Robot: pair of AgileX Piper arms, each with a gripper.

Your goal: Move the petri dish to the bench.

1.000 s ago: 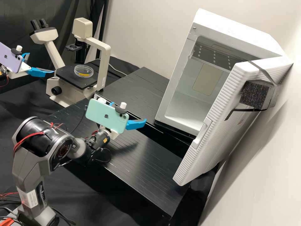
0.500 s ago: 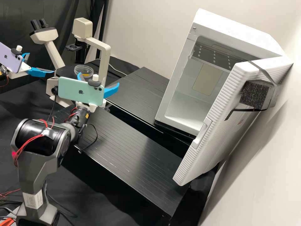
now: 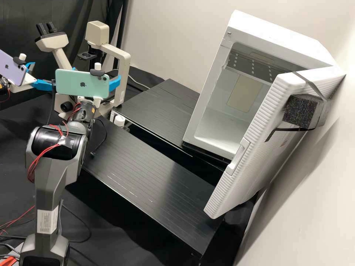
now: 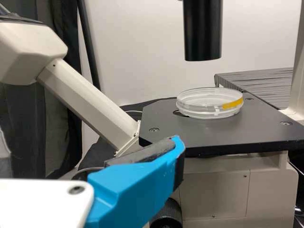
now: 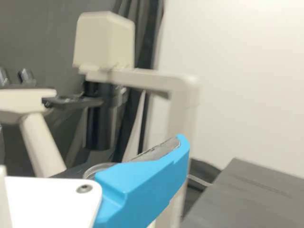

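In the high view my left gripper [image 3: 43, 75] stands open at the left edge, and my right gripper [image 3: 97, 72] is open in front of the microscope. The clear petri dish [image 4: 209, 103], with a yellow mark on its side, rests on the black microscope stage [image 4: 228, 138] in the left wrist view, beyond a finger of my left gripper [image 4: 137, 183]. From the right wrist, part of the dish [image 5: 96, 168] shows behind a finger of my right gripper [image 5: 147, 175]. The phone on the right arm hides the dish from above. The black bench [image 3: 148, 162] lies to the right.
The microscope's pale upright [image 3: 120, 79] and lamp head [image 3: 97, 34] stand beside and above the stage, its eyepieces [image 3: 46, 29] to the left. A white cabinet [image 3: 222, 122] has its door [image 3: 255, 147] swung wide at the right. A dark gap splits the bench.
My right arm has swung left and back from over the bench to the microscope, its phone now covering the dish in the high view. My left arm has kept still.
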